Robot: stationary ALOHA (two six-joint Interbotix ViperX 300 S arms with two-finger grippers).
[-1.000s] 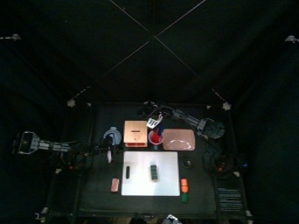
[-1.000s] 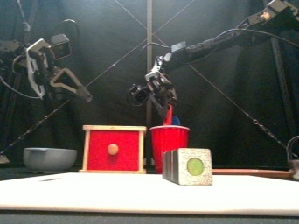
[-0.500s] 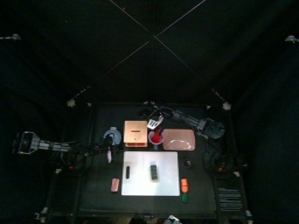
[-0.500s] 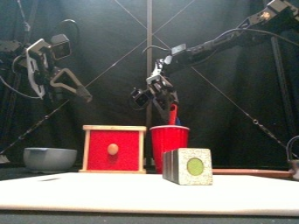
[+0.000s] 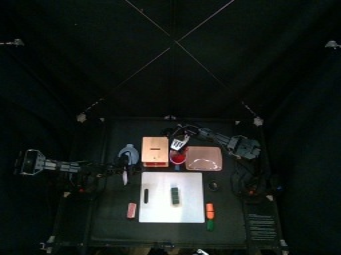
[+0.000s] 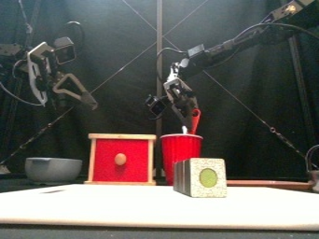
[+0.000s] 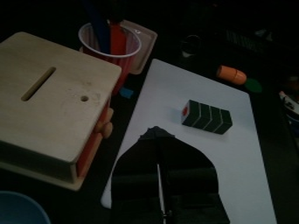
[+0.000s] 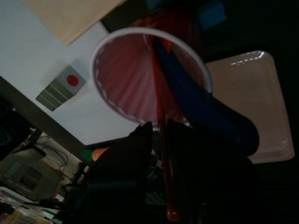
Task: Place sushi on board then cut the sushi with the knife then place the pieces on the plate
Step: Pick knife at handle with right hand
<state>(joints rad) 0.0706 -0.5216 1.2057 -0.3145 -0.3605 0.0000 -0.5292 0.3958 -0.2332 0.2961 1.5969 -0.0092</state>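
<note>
The right gripper hangs above a red plastic cup at the back of the table. Its jaws are clamped on the handle of a red toy knife. The blade points down, and its tip is inside the cup, below the rim. A blue toy knife stands in the cup. The left gripper rests high at the table's left, with its jaws together and nothing in them.

The step in hand looks to be fetching the knife. It would go best with a straight upward lift until the tip clears the rim, so that the cup does not tip and the blue knife is not dragged. The blade could then be carried forward and lined up over a seam between blocks. The roll is likely to be light and may slide under the blade, so steadying it with the other arm would help.

The toy sushi roll of dark green blocks lies whole near the middle of a flat white cutting board, in front of the cup and apart from it. Its end faces forward and shows a pale speckled square with a round green centre. A flat pink tray lies just right of the cup.
</note>
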